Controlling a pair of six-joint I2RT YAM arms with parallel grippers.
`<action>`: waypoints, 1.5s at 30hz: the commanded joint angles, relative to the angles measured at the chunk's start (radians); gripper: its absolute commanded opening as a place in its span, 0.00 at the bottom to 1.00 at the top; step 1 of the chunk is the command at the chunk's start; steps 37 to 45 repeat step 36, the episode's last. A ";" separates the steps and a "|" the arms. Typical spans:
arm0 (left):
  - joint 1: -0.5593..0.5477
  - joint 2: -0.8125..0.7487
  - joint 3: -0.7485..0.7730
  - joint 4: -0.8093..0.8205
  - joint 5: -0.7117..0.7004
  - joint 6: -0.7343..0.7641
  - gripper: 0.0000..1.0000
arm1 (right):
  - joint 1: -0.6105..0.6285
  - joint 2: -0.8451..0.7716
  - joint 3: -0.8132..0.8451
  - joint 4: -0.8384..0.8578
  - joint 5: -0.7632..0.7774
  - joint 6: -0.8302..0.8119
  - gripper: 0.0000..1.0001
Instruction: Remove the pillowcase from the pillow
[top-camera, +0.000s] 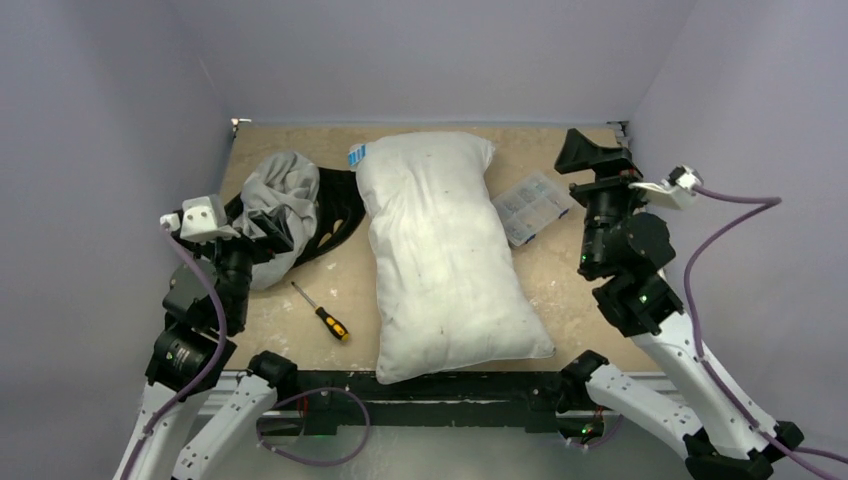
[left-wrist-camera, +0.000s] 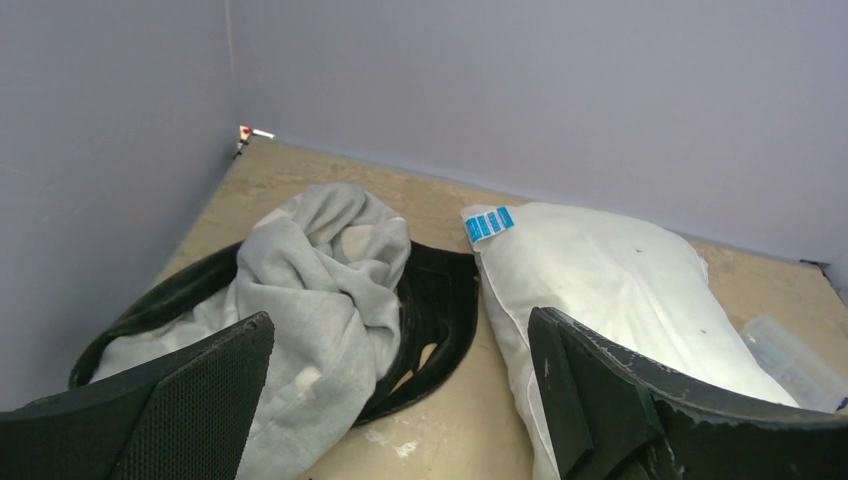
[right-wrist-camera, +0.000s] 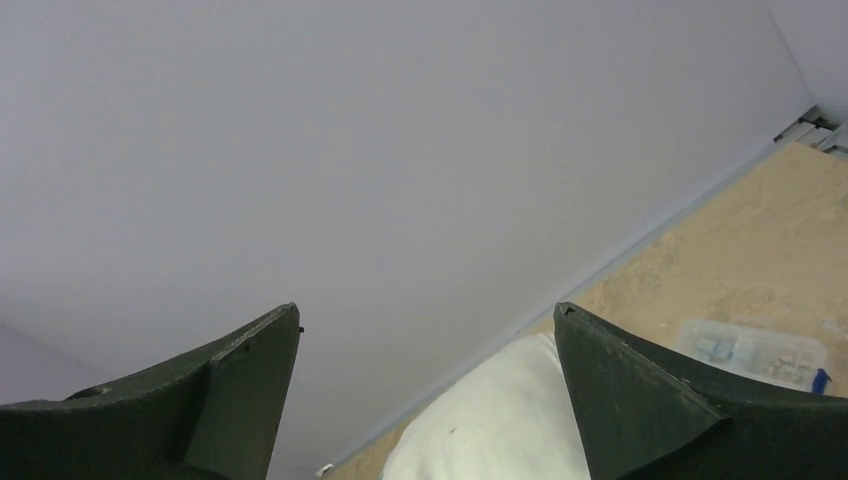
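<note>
The white pillow (top-camera: 440, 260) lies bare along the middle of the table, its blue tag (top-camera: 357, 155) at the far left corner. The pillowcase (top-camera: 285, 205) sits crumpled to its left, pale grey lining outward with black plush showing beneath. My left gripper (top-camera: 270, 235) hangs over the near edge of that heap, open and holding nothing. In the left wrist view, the left gripper (left-wrist-camera: 400, 320) frames the pillowcase (left-wrist-camera: 320, 270) and the pillow (left-wrist-camera: 600, 270). My right gripper (top-camera: 590, 150) is raised at the far right, open and empty. In the right wrist view, the right gripper (right-wrist-camera: 428, 308) faces the wall above the pillow (right-wrist-camera: 500, 420).
A screwdriver with a yellow-and-black handle (top-camera: 322, 313) lies between the pillowcase and the pillow. A clear plastic parts box (top-camera: 535, 205) rests right of the pillow, near the right arm. Lilac walls close in the table on three sides.
</note>
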 joint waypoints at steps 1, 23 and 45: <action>-0.004 -0.073 -0.032 0.078 -0.055 0.033 0.98 | 0.001 -0.071 0.012 -0.147 0.098 0.074 0.99; 0.031 -0.200 -0.116 0.095 -0.249 -0.051 0.99 | 0.001 -0.284 -0.035 -0.170 0.136 0.129 0.99; 0.036 -0.203 -0.116 0.085 -0.257 -0.068 0.99 | 0.002 -0.278 -0.036 -0.173 0.111 0.128 0.99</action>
